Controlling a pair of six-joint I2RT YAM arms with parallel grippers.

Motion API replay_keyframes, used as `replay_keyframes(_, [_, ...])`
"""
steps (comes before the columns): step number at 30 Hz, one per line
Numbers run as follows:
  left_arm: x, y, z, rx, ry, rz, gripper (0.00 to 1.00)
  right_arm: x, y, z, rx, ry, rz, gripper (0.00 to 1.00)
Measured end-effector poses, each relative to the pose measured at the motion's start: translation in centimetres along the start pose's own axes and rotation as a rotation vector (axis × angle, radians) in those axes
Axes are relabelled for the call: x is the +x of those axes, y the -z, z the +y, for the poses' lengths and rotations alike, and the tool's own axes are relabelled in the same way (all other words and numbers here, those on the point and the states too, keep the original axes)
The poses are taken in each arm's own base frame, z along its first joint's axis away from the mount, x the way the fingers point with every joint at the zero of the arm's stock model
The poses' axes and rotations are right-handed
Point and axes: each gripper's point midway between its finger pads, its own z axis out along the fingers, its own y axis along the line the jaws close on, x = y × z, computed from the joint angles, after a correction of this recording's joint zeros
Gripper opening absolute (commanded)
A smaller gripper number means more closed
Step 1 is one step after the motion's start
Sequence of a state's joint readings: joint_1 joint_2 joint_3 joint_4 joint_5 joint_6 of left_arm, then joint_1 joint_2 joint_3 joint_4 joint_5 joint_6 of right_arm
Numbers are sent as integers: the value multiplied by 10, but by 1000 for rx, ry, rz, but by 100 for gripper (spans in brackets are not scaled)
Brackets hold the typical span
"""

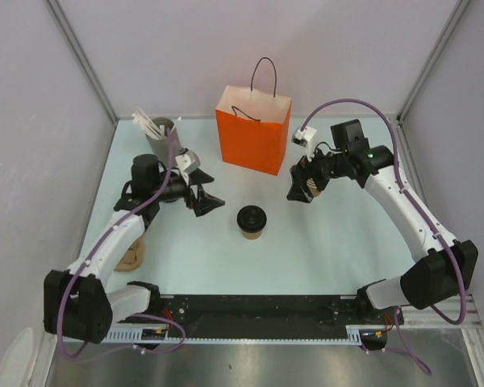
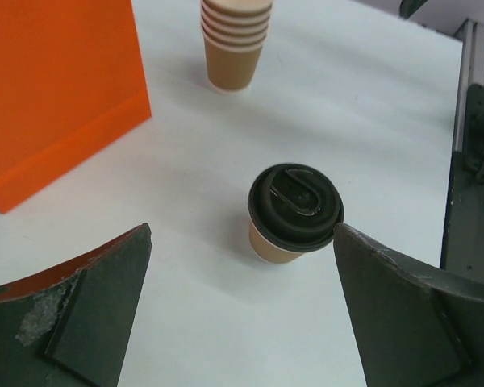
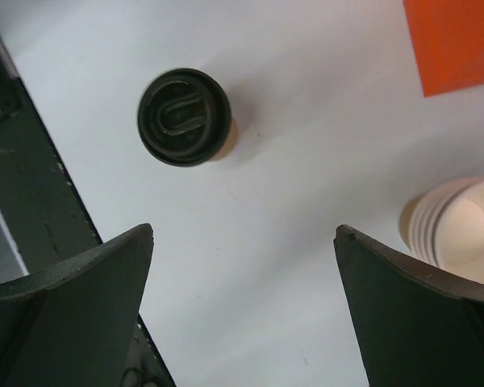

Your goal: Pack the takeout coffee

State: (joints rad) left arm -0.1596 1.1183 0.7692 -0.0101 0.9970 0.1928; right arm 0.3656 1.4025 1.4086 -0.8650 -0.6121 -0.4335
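Orange bag (image 1: 252, 137) upright, upper centre, mouth open; lidded coffee (image 1: 251, 221) at centre, outside it; left gripper (image 1: 208, 202) and right gripper (image 1: 300, 192) wide apart, empty.

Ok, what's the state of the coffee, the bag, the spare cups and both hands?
Takeout coffee: upright, lid on, not held.
Orange bag: standing, top open.
Cup stack: upright, nested, lidless.
Left hand: open, empty.
Right hand: open, empty.

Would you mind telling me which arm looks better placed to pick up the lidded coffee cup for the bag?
Left, probably: the left gripper, open, points at the lidded cup, framed between its fingers. The right gripper, also open, hangs by the cup stack, lidded cup off-centre.
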Motion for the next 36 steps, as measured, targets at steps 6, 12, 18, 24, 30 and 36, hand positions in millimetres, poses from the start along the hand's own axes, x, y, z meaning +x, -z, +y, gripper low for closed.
replay_keyframes(6, [33,-29,-12,70,56,106,99,8,-13,16,-126,-48,-41,98])
replay_keyframes(12, [52,-49,-17,112,103,172,99,14,-17,29,-215,-72,-61,96])
replay_keyframes(18, [64,-56,-12,122,152,209,99,13,-23,35,-266,-103,-86,95])
replay_keyframes(24, [64,-56,-12,122,151,208,99,13,-48,35,-275,-155,-65,95])
replay_keyframes(30, [64,-57,-11,118,146,206,99,16,-79,48,-300,-193,-17,92])
replay_keyframes(36, [63,-57,-7,101,135,203,99,25,-102,40,-300,-288,20,89])
